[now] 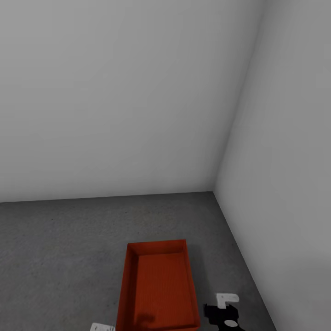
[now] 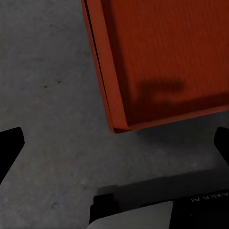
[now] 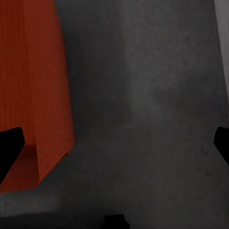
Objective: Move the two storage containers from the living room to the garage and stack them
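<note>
Orange-red storage container (image 1: 158, 287) is sitting on the grey concrete floor (image 1: 59, 248) near the right wall (image 1: 285, 161); both the left gripper (image 2: 114, 143) and right gripper (image 3: 114, 143) are hanging spread wide, holding nothing.

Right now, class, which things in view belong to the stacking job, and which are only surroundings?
Belong to the job:
- orange-red container
- concrete floor it sits on
- left gripper, open beside it
- right gripper, open beside it

Only surroundings:
- pale-grey walls meeting at a corner
</note>
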Robot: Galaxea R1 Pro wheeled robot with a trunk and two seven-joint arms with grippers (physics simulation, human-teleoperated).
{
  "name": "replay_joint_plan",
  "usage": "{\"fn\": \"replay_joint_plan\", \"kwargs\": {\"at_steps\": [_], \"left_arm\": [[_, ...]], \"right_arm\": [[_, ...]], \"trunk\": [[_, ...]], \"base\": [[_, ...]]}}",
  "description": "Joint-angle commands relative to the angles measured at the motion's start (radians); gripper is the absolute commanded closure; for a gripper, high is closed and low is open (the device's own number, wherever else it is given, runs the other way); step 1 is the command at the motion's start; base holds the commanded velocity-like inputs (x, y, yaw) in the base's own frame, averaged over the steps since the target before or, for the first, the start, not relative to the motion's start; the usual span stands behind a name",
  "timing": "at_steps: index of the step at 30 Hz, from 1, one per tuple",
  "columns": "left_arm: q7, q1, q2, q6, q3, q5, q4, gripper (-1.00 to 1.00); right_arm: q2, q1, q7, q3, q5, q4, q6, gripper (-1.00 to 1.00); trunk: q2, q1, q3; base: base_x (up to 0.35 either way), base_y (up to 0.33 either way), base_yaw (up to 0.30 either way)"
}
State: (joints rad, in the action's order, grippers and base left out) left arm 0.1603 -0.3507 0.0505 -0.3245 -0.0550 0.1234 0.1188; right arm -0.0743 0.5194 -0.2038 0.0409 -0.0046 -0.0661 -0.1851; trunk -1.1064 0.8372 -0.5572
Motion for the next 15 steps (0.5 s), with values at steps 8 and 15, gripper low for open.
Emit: {"fn": "replay_joint_plan", "kwargs": {"at_steps": [8,15], "left_arm": [[0.002,-0.001,0.000,-0.004,-0.006,0.010,-0.001,-1.00],[0.002,-0.001,0.000,-0.004,-0.005,0.010,-0.001,-1.00]], "right_arm": [[0.033,0.001,0.242,-0.002,-0.021,0.004,-0.001,-1.00],[0.044,0.001,0.173,-0.004,-0.080,0.005,-0.001,-1.00]], "trunk": [[-0.001,0.000,-0.001],[-0.001,0.000,-0.001]], "base": [[0.000,0.000,0.000],[0.000,0.000,0.000]]}}
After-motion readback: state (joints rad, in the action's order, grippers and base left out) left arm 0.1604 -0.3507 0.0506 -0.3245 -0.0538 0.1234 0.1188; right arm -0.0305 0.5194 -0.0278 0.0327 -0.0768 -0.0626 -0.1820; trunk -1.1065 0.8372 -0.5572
